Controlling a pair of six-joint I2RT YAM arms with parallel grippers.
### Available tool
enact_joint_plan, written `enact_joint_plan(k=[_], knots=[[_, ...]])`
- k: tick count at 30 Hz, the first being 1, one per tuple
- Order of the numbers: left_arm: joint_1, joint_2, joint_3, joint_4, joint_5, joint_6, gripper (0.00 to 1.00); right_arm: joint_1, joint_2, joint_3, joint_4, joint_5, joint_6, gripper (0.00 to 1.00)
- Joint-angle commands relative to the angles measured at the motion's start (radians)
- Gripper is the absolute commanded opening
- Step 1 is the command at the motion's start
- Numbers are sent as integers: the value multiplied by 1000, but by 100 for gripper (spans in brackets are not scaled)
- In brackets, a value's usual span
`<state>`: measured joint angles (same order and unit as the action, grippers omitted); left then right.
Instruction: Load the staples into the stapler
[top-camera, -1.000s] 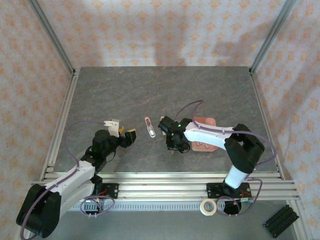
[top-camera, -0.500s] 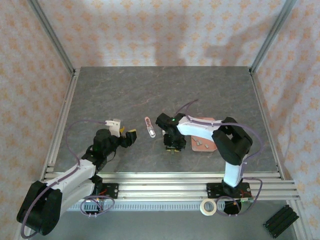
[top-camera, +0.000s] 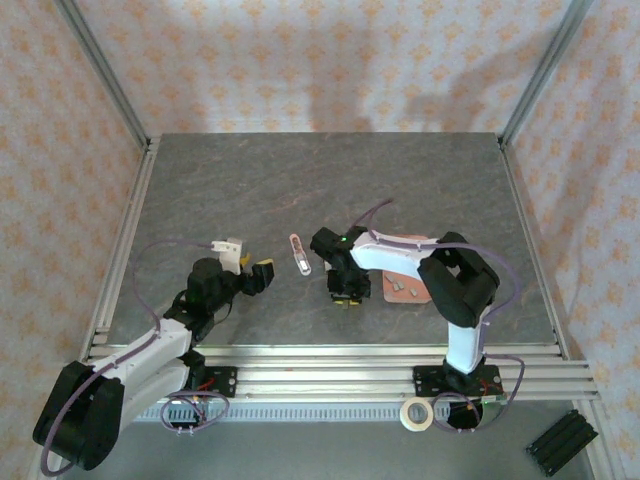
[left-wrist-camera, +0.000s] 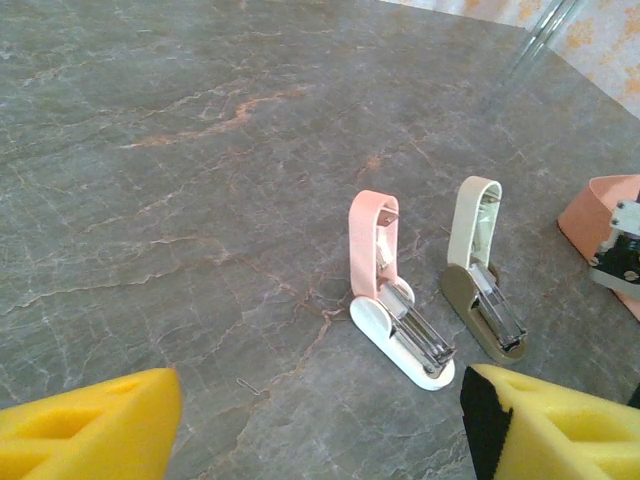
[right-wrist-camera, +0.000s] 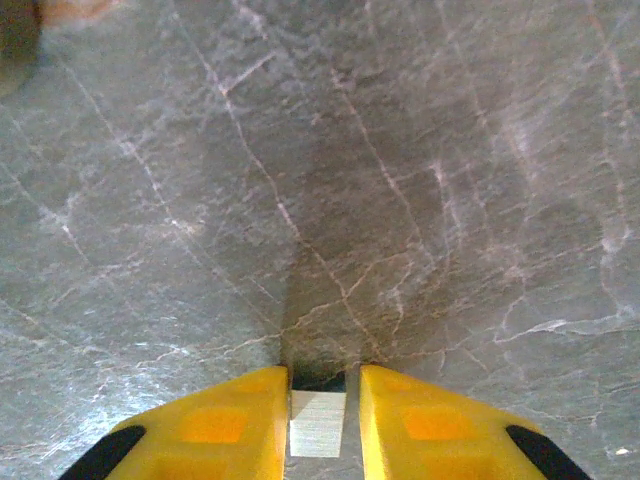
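A pink-and-white stapler (left-wrist-camera: 398, 318) lies hinged open on the grey table, its metal channel bare; it also shows as the stapler (top-camera: 299, 254). A beige and olive stapler (left-wrist-camera: 487, 290) lies open beside it. My left gripper (left-wrist-camera: 320, 425) stands open just short of them, holding nothing. My right gripper (right-wrist-camera: 318, 395) points down at the table to the right of the staplers, as the right gripper (top-camera: 345, 292). A staple strip (right-wrist-camera: 318, 422) sits between its jaws, against the left finger with a thin gap at the right finger. More staples (top-camera: 400, 286) lie on the pink tray (top-camera: 418, 246).
One tiny loose staple (left-wrist-camera: 245, 385) lies on the table in front of my left gripper. The pink tray's edge (left-wrist-camera: 598, 215) is at the right. Metal rails run along the table's near edge, where a tape roll (top-camera: 416, 413) sits.
The right arm's elbow has swung left and back, with the arm still partly over the pink tray. The right jaws have narrowed around the staple strip. The left arm has not moved.
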<state>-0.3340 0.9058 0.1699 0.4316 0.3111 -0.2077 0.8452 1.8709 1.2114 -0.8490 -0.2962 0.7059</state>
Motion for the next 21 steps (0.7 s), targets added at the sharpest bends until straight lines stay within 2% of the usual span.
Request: enact_joint_plan(k=[1, 7, 13, 21], knots=[[-10, 1, 31, 10, 10, 12, 75, -6, 19, 19, -5, 7, -5, 24], [-13, -1, 31, 8, 5, 13, 74, -6, 37, 7, -4, 18, -2, 20], [-14, -2, 29, 7, -3, 11, 74, -6, -35, -7, 40, 67, -1, 17], [-19, -6, -23, 74, -136, -93, 74, -5, -140, 5, 184, 184, -25, 17]])
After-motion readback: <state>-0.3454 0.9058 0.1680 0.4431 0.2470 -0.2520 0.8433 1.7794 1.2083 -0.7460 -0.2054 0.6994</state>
